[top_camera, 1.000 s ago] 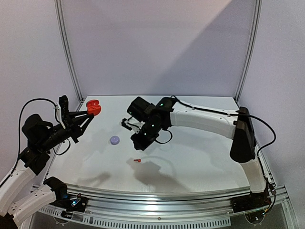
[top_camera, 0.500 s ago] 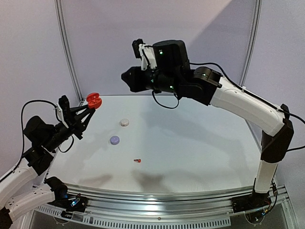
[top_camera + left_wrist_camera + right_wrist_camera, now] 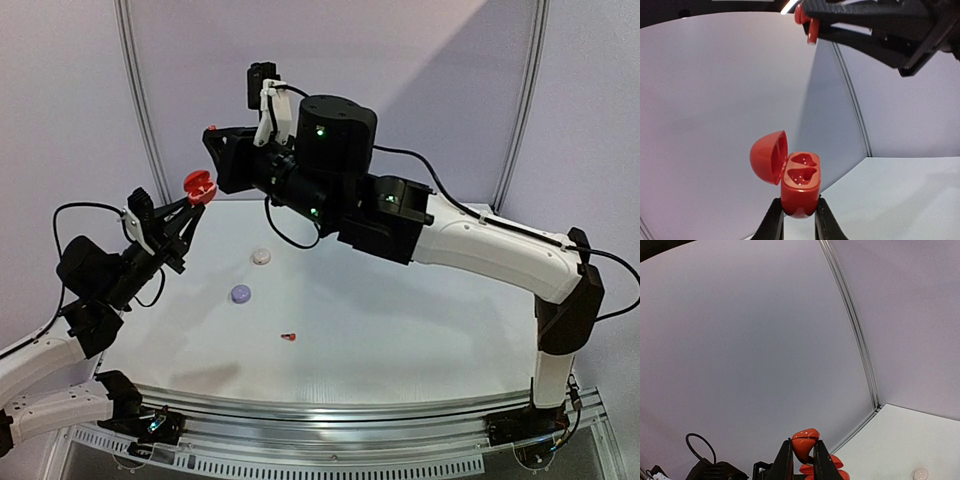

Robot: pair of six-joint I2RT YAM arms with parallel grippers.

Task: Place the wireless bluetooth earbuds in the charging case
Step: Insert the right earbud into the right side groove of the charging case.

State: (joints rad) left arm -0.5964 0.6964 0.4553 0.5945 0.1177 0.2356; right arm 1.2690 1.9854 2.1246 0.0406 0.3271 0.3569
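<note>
**A:** What did the overhead view give you?

**B:** My left gripper [image 3: 193,203] was clamped on the open red case [image 3: 198,185], held in the air over the far-left corner of the table [image 3: 420,330]. My right gripper [image 3: 218,138] hung just above it, pinching a red earbud [image 3: 210,129]. A second red earbud [image 3: 288,337] lay toward the near edge. A lavender case [image 3: 241,293] and a white case [image 3: 261,257] sat between it and the far edge.

**A:** And your left wrist?

**B:** The case stood upright between my fingers [image 3: 775,222], its lid [image 3: 767,157] swung left and both wells [image 3: 801,167] bare. The pinched bud hung above the case, clear of it.

**A:** The right wrist?

**B:** The bud sat in my narrow fingertips, with the case only partly visible just below them.

**A:** So which step was that?

**B:** I judged it the first insertion: bud carried over, not yet seated. The next move called for lowering it straight down with the stem lined up on one well, while my left held steady. I'd have released only once it sat home. Which well suited this bud, I couldn't tell.
</note>
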